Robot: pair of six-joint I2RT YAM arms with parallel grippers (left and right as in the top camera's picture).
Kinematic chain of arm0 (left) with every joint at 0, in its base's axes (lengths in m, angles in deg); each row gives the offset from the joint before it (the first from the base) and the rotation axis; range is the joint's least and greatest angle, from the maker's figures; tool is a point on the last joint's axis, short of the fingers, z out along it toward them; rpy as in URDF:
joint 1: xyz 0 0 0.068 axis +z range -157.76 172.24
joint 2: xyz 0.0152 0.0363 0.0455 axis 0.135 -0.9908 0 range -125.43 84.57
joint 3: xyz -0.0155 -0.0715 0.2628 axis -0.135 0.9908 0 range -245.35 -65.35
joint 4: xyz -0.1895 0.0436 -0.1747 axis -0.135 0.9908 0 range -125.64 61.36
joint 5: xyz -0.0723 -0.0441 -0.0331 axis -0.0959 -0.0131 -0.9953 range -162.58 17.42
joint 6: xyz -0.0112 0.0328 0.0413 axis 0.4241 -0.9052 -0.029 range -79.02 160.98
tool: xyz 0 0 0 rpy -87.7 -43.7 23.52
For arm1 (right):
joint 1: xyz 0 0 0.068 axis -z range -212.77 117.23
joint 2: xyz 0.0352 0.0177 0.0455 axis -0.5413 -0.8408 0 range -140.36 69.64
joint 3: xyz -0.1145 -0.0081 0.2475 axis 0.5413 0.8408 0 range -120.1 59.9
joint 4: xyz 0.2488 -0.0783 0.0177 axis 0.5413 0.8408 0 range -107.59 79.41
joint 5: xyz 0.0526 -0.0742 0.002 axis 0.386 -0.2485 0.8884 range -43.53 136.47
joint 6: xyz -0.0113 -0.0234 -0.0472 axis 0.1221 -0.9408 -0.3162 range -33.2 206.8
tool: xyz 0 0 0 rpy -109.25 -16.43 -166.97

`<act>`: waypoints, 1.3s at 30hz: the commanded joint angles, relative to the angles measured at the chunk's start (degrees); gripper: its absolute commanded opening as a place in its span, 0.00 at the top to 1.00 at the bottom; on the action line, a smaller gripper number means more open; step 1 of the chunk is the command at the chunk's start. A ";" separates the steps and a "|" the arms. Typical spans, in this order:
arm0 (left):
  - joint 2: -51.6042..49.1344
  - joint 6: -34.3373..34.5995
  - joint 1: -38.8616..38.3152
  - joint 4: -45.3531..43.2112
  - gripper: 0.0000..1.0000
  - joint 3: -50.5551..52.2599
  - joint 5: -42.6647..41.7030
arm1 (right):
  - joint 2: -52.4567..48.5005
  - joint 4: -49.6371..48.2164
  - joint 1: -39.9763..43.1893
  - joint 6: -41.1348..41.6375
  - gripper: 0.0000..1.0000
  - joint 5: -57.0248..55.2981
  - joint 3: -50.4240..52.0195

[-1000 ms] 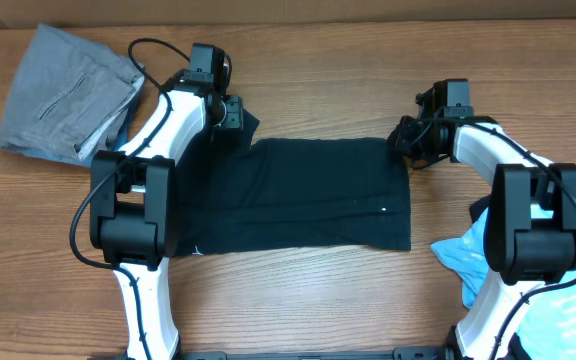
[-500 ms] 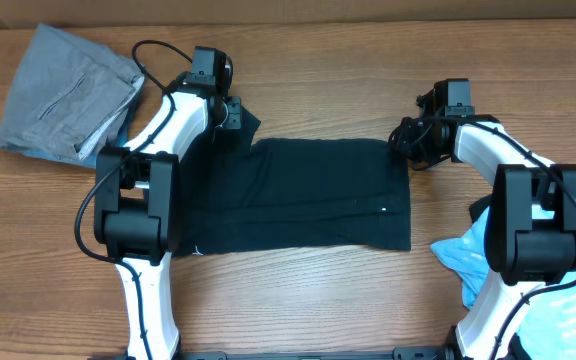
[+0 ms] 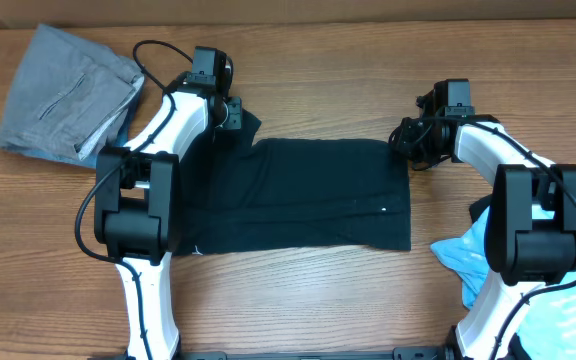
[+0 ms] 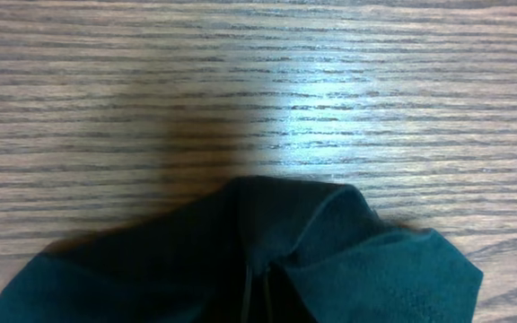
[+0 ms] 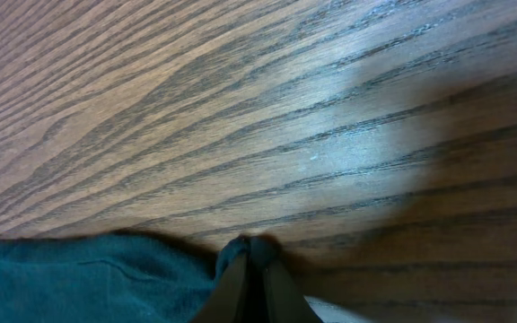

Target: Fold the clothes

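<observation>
Black cloth of the T-shirt (image 3: 298, 195) bunches up directly in front of the left hand (image 3: 232, 116) and hides its fingers. The rest of the shirt lies flat on the wooden desk (image 3: 318, 80) between the two hands. Farther out on the left hand's outer side sits a folded grey garment (image 3: 63, 90). Behind the right hand (image 3: 406, 140), by its arm's base, lies a light blue garment (image 3: 463, 255). The left hand is clamped on the sleeve corner, the cloth pinched into a pleat. The right hand's fingers (image 5: 232, 289) are pressed together on the opposite top corner.
</observation>
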 commanded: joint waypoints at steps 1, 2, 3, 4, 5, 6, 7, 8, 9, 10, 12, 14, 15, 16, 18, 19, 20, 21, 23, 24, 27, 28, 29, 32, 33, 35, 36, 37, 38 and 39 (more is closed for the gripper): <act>-1.22 -0.11 -0.26 2.27 0.96 -2.67 -0.15 | 0.57 0.81 0.46 -0.28 0.93 -1.60 0.28; -1.18 -0.11 -0.26 3.10 0.96 -3.48 -0.17 | 0.92 0.79 0.68 -0.42 0.93 -1.60 0.28; -1.07 -0.11 -0.26 3.93 0.96 -4.28 -0.20 | 1.25 0.74 0.87 -0.61 0.93 -1.62 0.28; -0.81 -0.11 -0.26 5.25 0.96 -5.42 -0.15 | 2.10 0.72 1.36 -1.79 0.93 -1.60 0.26; -0.55 -0.11 -0.24 5.97 0.94 -6.19 0.13 | 2.75 0.76 1.66 -2.49 0.93 -1.64 0.20; -0.20 -0.11 -0.20 6.82 0.92 -6.93 1.03 | 3.58 0.90 2.03 -3.37 0.93 -1.60 0.02; 0.35 -0.11 -0.13 7.63 0.87 -7.65 2.21 | 4.42 1.20 2.32 -3.54 0.93 -1.62 -0.22; 0.72 -0.13 -0.04 8.07 0.87 -8.00 2.78 | 5.25 1.46 2.51 -3.50 0.93 -1.60 -0.39; 1.33 -0.17 0.07 8.52 0.87 -8.22 3.04 | 6.16 1.68 2.60 -3.50 0.92 -1.60 -0.46; 1.99 -0.15 0.17 9.16 0.93 -8.22 3.34 | 7.34 2.08 2.58 -3.50 0.92 -1.60 -0.46; 2.69 -0.13 0.37 10.40 0.96 -8.22 3.69 | 8.44 2.54 2.58 -3.50 0.92 -1.60 -0.46; 3.21 -0.17 0.46 12.13 0.96 -8.22 3.91 | 9.25 3.21 2.58 -3.43 0.92 -1.57 -0.46; 3.50 -0.85 0.48 13.38 0.96 -8.22 4.35 | 9.60 3.87 2.58 -3.43 0.92 -1.60 -0.46; 3.63 -1.16 0.48 14.16 0.96 -8.24 4.72 | 9.73 4.61 2.58 -3.41 0.92 -1.60 -0.46; 4.26 -1.16 0.48 16.02 0.96 -8.35 5.49 | 9.81 6.25 2.58 -3.39 0.93 -1.60 -0.46; 5.11 -1.14 0.50 17.46 0.96 -8.35 6.08 | 9.86 6.97 2.60 -3.23 0.93 -1.62 -0.46; 6.03 -1.01 0.52 18.62 0.96 -8.35 6.73 | 9.86 7.91 2.64 -3.21 0.93 -1.57 -0.46; 6.88 -0.92 0.55 19.63 0.96 -8.35 7.28 | 9.92 8.70 2.64 -3.21 0.93 -1.57 -0.46; 10.71 -0.72 1.07 22.97 0.96 -8.35 7.52 | 10.29 10.56 2.64 -3.21 0.93 -1.55 -0.46; 12.46 -0.09 1.44 24.35 0.96 -8.35 7.52 | 10.78 11.65 2.64 -3.21 0.93 -1.55 -0.46; 16.74 1.09 2.62 28.61 0.96 -8.35 7.65 | 12.39 14.21 2.64 -3.17 0.93 -1.55 -0.46; 18.12 2.43 3.13 31.52 0.96 -8.35 7.87 | 13.64 16.35 2.64 -2.95 0.92 -1.60 -0.46; 18.80 3.63 3.50 34.23 0.96 -8.35 7.93 | 14.25 17.86 2.64 -2.19 0.92 -1.62 -0.46; 19.23 5.20 4.11 41.03 0.96 -8.35 8.00 | 15.47 22.32 2.80 -1.29 0.91 -1.62 -0.46; 19.23 5.60 4.26 43.28 0.96 -8.35 8.13 | 15.69 23.21 2.80 -1.27 0.91 -1.60 -0.46; 19.23 6.03 4.31 47.32 0.96 -8.33 8.81 | 15.91 24.96 2.80 -1.31 0.90 -1.60 -0.46; 19.23 6.47 4.31 49.35 0.96 -8.33 9.84 | 15.93 25.99 2.80 -1.31 0.90 -1.60 -0.46; 19.23 6.71 4.31 51.12 0.96 -8.33 11.02 | 15.93 27.08 2.80 -1.46 0.90 -1.62 -0.46; 19.23 6.99 4.31 52.68 0.96 -8.33 12.11 | 15.93 27.93 2.80 -1.73 0.90 -1.62 -0.46; 19.23 7.02 4.35 53.83 0.96 -8.31 12.79 | 15.93 28.57 2.80 -1.73 0.89 -1.62 -0.46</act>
